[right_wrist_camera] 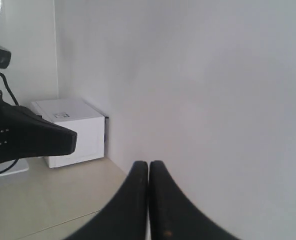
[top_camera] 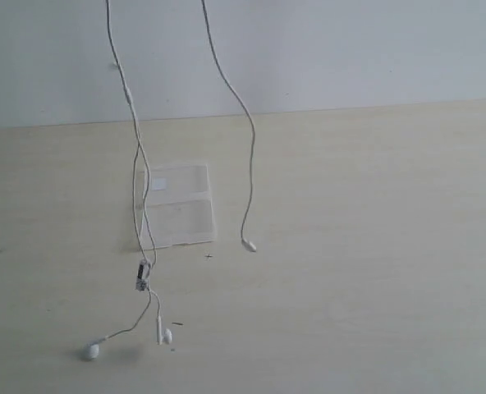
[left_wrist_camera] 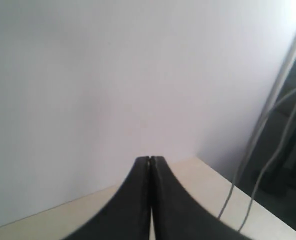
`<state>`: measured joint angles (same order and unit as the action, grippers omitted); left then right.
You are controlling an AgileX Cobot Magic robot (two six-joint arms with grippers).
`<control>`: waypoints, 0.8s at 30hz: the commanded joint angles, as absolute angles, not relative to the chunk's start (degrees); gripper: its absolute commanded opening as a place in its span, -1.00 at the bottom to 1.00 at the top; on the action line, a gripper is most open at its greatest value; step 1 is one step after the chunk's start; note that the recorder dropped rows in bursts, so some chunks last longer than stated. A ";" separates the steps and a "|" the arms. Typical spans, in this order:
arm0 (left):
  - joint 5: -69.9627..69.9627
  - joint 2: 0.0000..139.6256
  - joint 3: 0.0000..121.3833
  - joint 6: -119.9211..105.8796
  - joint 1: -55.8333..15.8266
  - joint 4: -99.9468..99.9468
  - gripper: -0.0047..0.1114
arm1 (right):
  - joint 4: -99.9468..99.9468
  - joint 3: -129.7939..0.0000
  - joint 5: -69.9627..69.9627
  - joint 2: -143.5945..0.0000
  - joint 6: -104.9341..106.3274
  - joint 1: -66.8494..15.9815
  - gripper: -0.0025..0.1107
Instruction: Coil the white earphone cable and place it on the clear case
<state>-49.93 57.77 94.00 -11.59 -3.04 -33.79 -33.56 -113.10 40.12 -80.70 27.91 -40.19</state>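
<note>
One white earphone cable (top_camera: 142, 276); one clear case (top_camera: 185, 217), exterior view only. Wrist views alone show left claw (left_wrist_camera: 150, 159), right claw (right_wrist_camera: 148, 163), pinched shut.

There is one white earphone cable (top_camera: 136, 139), seen in the exterior view as two strands running down from the top edge. It carries two earbuds, one (top_camera: 90, 351) lying further left than the other (top_camera: 167, 335), one inline remote (top_camera: 142, 276) and one plug (top_camera: 249, 245). One clear case (top_camera: 181, 215) lies on the one table (top_camera: 374, 246), and the case bears one white label (top_camera: 158, 183). Two grippers show, one per wrist view: the left gripper (left_wrist_camera: 150, 160) and the right gripper (right_wrist_camera: 148, 163), each with two black fingers (left_wrist_camera: 130, 200) pressed together. The right wrist view also shows one white box (right_wrist_camera: 73, 131).
</note>
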 commanded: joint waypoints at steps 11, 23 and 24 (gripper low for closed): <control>-65.40 57.95 97.05 -7.36 -3.45 -14.86 -0.92 | -36.80 -114.06 43.97 -80.88 27.96 -40.35 -0.96; -64.14 58.06 96.28 -6.68 -3.45 -12.51 -0.92 | -38.91 -114.06 45.00 -82.72 28.52 -40.35 -0.96; -63.87 58.68 95.97 -6.64 -3.45 -12.52 -0.92 | -38.91 -114.06 45.00 -82.72 28.52 -40.35 -0.96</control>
